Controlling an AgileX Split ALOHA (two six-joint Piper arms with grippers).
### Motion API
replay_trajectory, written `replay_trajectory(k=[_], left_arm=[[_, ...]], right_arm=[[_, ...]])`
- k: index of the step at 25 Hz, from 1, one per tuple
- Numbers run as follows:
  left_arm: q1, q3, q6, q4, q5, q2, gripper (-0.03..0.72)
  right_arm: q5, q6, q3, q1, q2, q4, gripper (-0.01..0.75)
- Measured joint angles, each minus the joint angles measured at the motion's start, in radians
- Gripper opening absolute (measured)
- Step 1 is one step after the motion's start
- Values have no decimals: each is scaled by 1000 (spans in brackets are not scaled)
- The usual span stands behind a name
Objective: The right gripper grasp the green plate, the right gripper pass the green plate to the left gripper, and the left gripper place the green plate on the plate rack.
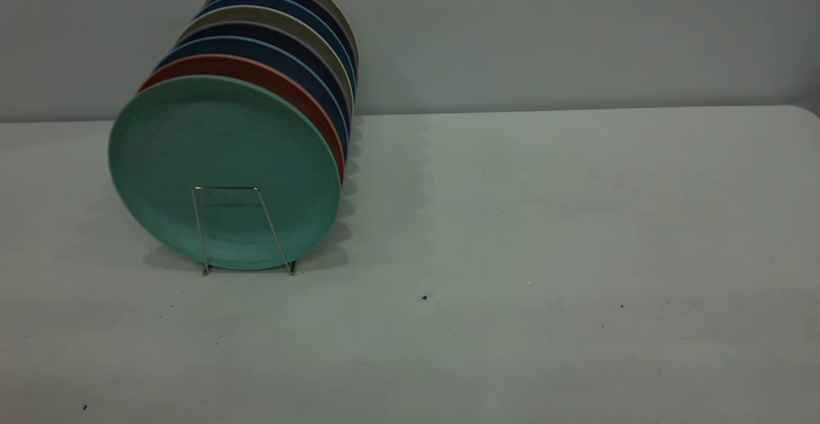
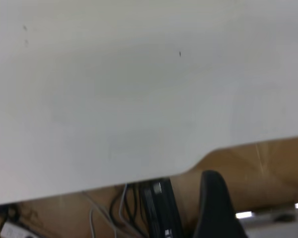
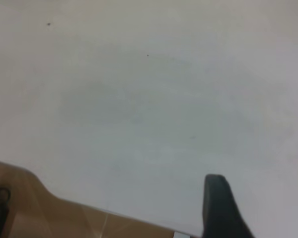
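Note:
The green plate (image 1: 224, 155) stands upright in the front slot of the plate rack (image 1: 225, 187), whose front wire loop crosses its lower face. Neither arm shows in the exterior view. In the left wrist view one black finger (image 2: 216, 206) of the left gripper hangs past the table's edge, with nothing between the jaws. In the right wrist view the right gripper (image 3: 262, 203) hovers over bare table near its edge, with its two fingers far apart and empty. No wrist view shows the plate.
Behind the green plate the rack holds a salmon plate (image 1: 272, 77) and several blue and grey plates (image 1: 288, 56). The white table (image 1: 544, 251) stretches to the right of the rack. Cables (image 2: 109, 213) hang under the table's edge.

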Motion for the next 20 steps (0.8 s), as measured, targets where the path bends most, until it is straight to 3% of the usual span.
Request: replay_trajectory(k=[10, 15, 20], left_arm=[[0, 1, -5, 0, 1, -164, 472], [0, 1, -5, 0, 2, -171, 472], [0, 1, -6, 0, 2, -175, 472]], right_arm=[[0, 0, 0, -2, -11, 0, 417], [1, 0, 0, -50, -117, 12, 417], [6, 0, 0, -52, -144, 19, 417]])
